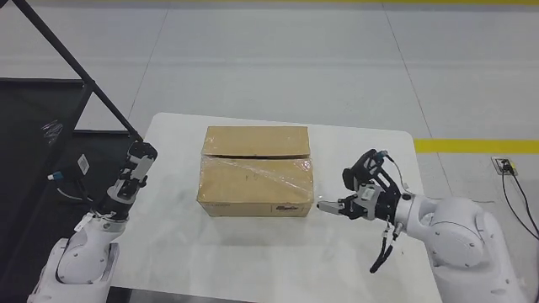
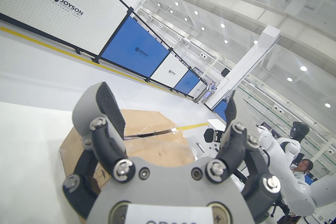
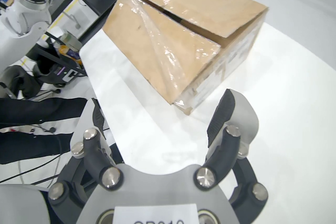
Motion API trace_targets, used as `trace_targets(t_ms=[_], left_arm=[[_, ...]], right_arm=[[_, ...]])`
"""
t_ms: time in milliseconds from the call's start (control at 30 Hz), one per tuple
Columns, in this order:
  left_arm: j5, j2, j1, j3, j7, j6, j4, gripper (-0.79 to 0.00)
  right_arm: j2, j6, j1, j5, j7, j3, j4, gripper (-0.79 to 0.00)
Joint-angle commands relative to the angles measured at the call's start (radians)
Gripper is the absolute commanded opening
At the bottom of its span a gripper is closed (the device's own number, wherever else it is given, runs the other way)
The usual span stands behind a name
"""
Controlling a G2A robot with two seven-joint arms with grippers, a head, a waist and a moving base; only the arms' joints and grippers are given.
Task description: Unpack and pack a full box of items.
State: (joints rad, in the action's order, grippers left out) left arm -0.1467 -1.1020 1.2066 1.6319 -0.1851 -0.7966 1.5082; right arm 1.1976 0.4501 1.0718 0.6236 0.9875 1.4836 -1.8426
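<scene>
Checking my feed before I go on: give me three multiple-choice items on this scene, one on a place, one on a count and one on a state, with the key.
1. Where is the cardboard box?
A. on the floor
B. on the white table, between the two arms
C. lifted off the table

2. How many boxes are on the table?
A. one
B. two
C. three

3. How do the right jaws stand?
A. shut on a flap
B. shut on nothing
C. open, empty

Key:
1 B, the top view shows it resting mid-table with an arm at each side.
2 A, a single box stands there.
3 C, the right wrist view shows them spread apart, short of the box's corner.
</scene>
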Motion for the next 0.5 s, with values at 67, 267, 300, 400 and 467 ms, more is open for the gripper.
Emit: trace_targets(t_ms=[67,267,300,400,467], left_arm=[[0.003,-0.002,-0.01,-0.019,-0.012,-0.002,-0.009,0.0],[0.011,-0.003,-0.014,-0.031,-0.014,-0.008,-0.026,0.0],[0.014,-0.003,-0.013,-0.03,-0.015,-0.009,-0.03,0.0],[0.019,-0.002,-0.009,-0.028,-0.019,-0.012,-0.041,0.0],[0.022,-0.002,-0.007,-0.027,-0.02,-0.013,-0.045,0.0]], right_arm=[[0.0,-0.035,-0.002,-0.012,-0.009,-0.001,0.003,0.0],[0.003,-0.056,-0.043,0.306,-0.025,-0.157,-0.048,0.0],[0.006,-0.08,-0.057,0.392,-0.038,-0.2,-0.052,0.0],[0.017,-0.138,-0.095,0.609,-0.087,-0.327,-0.049,0.0],[0.026,-0.182,-0.119,0.717,-0.1,-0.397,-0.029,0.0]])
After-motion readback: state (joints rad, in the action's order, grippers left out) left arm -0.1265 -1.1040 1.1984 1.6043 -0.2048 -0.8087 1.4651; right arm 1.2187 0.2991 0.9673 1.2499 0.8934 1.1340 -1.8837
